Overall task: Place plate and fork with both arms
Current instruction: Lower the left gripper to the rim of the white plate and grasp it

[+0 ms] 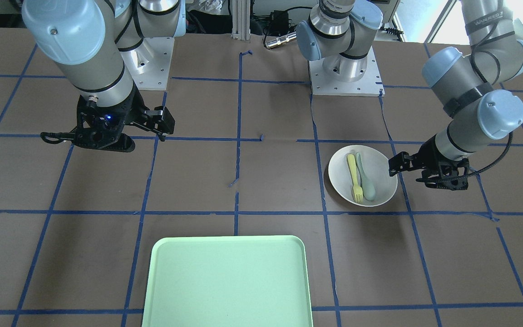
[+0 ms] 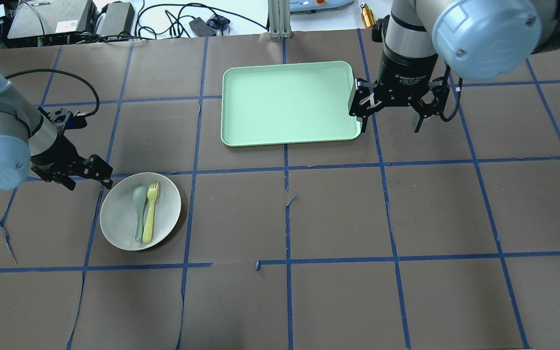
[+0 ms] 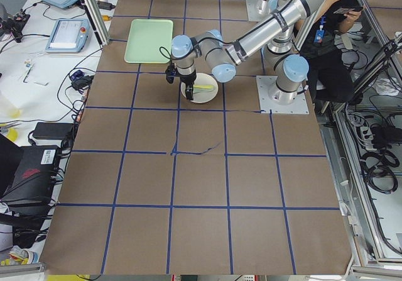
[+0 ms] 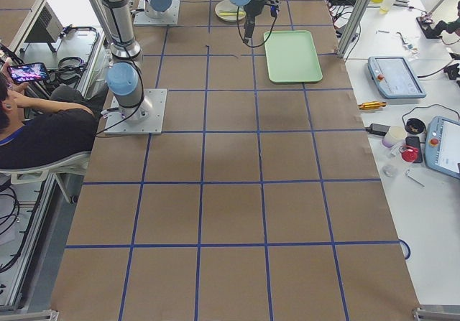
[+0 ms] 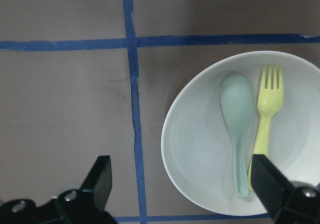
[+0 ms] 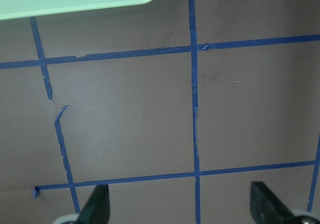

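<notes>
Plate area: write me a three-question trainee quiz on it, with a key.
1. True or false: the fork lies on the plate beside the spoon.
2. The left gripper hovers by: A the tray, B the plate, C the robot's base.
3. Fill in: the left gripper's jaws are ___.

Key: 1 true; 2 B; 3 open.
</notes>
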`<state>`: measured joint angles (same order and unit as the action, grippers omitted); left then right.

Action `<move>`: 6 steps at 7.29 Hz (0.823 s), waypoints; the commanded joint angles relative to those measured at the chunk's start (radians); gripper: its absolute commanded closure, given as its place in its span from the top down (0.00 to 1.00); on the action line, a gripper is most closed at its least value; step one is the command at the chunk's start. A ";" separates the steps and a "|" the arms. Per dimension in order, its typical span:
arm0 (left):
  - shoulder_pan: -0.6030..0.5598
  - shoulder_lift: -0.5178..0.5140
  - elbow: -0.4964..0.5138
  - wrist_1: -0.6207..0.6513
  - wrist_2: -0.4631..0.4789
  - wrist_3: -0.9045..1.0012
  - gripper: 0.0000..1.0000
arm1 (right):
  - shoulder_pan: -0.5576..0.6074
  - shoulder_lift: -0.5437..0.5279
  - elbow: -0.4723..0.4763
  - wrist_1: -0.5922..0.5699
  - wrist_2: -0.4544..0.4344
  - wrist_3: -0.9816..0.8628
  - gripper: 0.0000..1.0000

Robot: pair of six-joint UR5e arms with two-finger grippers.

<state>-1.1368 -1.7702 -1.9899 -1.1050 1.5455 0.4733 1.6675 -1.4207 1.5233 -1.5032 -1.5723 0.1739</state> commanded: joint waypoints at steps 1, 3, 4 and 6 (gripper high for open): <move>0.034 -0.076 -0.029 0.017 -0.028 0.126 1.00 | 0.000 0.000 0.015 -0.002 0.000 0.006 1.00; 0.037 -0.119 -0.030 0.013 -0.016 0.143 0.87 | 0.000 -0.001 0.025 -0.002 -0.002 0.018 1.00; 0.035 -0.127 -0.029 0.010 -0.002 0.152 0.47 | 0.000 -0.001 0.025 -0.003 0.000 0.016 1.00; 0.035 -0.127 -0.017 0.007 0.057 0.185 0.00 | -0.002 0.000 0.023 -0.005 -0.005 0.003 1.00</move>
<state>-1.1014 -1.8952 -2.0129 -1.0961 1.5773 0.6429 1.6671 -1.4211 1.5472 -1.5065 -1.5756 0.1873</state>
